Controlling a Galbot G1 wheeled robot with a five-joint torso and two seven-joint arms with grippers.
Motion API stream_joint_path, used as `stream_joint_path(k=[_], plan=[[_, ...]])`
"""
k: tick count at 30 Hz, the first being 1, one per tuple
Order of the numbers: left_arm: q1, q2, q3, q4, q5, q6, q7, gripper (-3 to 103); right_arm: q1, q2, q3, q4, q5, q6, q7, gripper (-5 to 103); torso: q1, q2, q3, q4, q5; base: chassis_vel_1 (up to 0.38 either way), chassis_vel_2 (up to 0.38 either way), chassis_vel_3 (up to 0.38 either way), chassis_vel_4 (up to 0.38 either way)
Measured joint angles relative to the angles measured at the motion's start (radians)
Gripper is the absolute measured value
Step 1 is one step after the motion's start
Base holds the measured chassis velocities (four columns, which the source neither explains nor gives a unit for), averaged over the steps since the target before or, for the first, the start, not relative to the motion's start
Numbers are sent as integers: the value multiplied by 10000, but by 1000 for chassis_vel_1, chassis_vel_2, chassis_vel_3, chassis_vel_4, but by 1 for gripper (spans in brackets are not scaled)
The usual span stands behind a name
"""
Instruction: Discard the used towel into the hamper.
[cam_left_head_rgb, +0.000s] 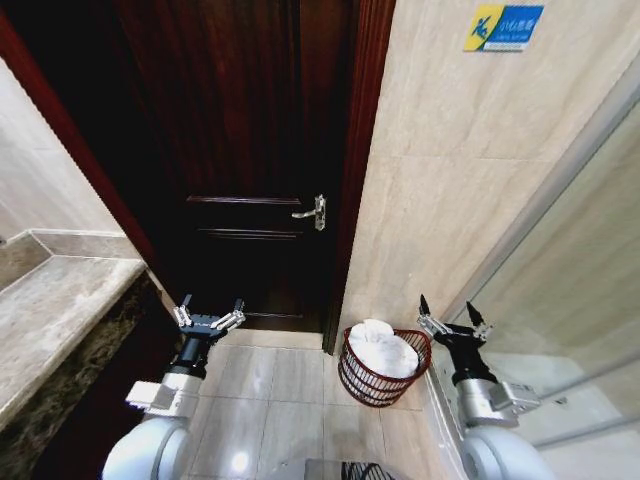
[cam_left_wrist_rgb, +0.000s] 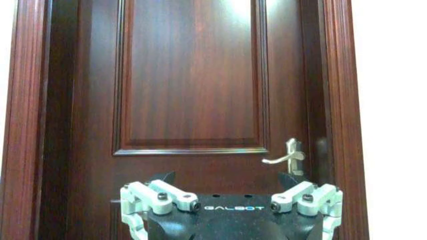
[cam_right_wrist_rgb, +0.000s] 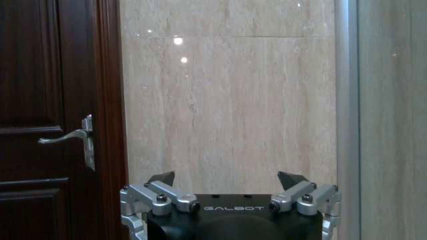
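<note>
The hamper (cam_left_head_rgb: 385, 365) stands on the tiled floor (cam_left_head_rgb: 265, 390) at about 5 o'clock in the head view, tucked into the corner where the dark wooden door frame (cam_left_head_rgb: 360, 170) meets the beige stone wall (cam_left_head_rgb: 450, 200). It is 1 small round basket of dark reddish-brown open-weave bands, tapering toward its base, and 1 white towel (cam_left_head_rgb: 380, 348) lies bunched inside, rising a little above the rim.

The right pincer (cam_left_head_rgb: 453, 320) hangs just beside the hamper at its 3 o'clock side, apart from it, its 2 dark-tipped fingers spread wide and holding nothing. In the right wrist view that pincer (cam_right_wrist_rgb: 227, 181) faces the smooth veined wall, with a metal strip (cam_right_wrist_rgb: 345, 100) along a glass panel to one side.

The left pincer (cam_left_head_rgb: 208, 315) sits at about 7 o'clock in the head view, well apart from the hamper, likewise wide open and empty. In the left wrist view it (cam_left_wrist_rgb: 227, 181) faces the glossy panelled door (cam_left_wrist_rgb: 193, 80), which carries 1 silver lever handle (cam_left_wrist_rgb: 287, 157).

Open floor lies between the 2 arms in front of the door. A stone tabletop (cam_left_head_rgb: 55, 300) with a dark mottled edge bounds the space at 9 o'clock.
</note>
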Motion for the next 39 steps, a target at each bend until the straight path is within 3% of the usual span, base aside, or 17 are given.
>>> stream_joint_path(k=[39], plan=[[173,-127,2,-251,52,14,18,100,-207,5,135,54,86,232,-27,100,-13,-27,-15,-1,1,35,-34,-35,33]])
